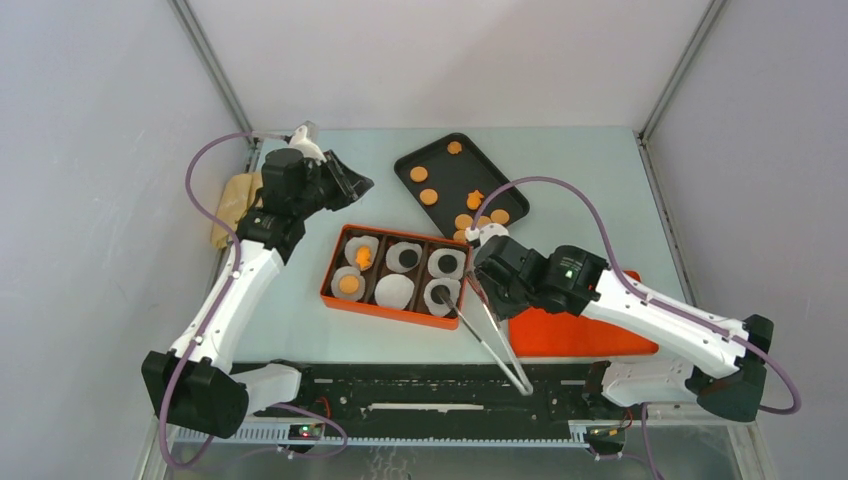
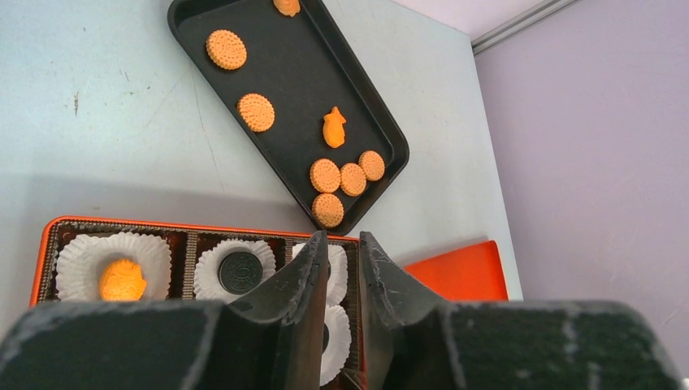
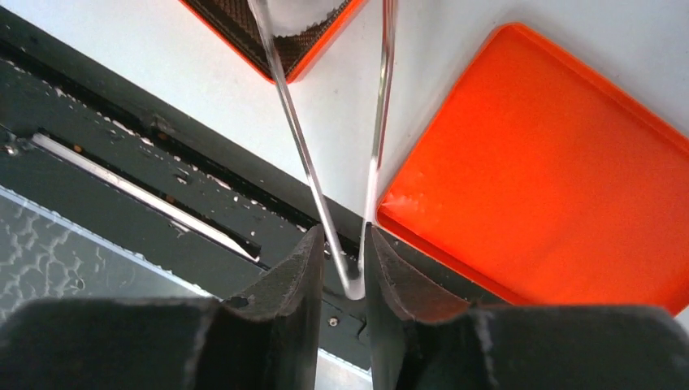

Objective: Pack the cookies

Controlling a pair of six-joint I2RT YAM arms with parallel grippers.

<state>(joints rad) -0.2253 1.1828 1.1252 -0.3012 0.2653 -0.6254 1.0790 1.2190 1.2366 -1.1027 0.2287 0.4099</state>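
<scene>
Jaws of the left gripper (image 2: 342, 240) stand apart, empty, near the orange box (image 1: 390, 312), the right gripper's (image 3: 343, 236) flank clear tweezers (image 3: 355, 288), grip uncertain, and cookies (image 2: 257, 112) lie in the box and on the black tray (image 2: 292, 81) beyond it, on a scuffed pale desk (image 2: 97, 122) between pale walls (image 1: 450, 60).

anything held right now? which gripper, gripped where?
Right gripper pinches the clear tongs by their arms, with the hinge end pointing away. Left gripper holds nothing.
</scene>
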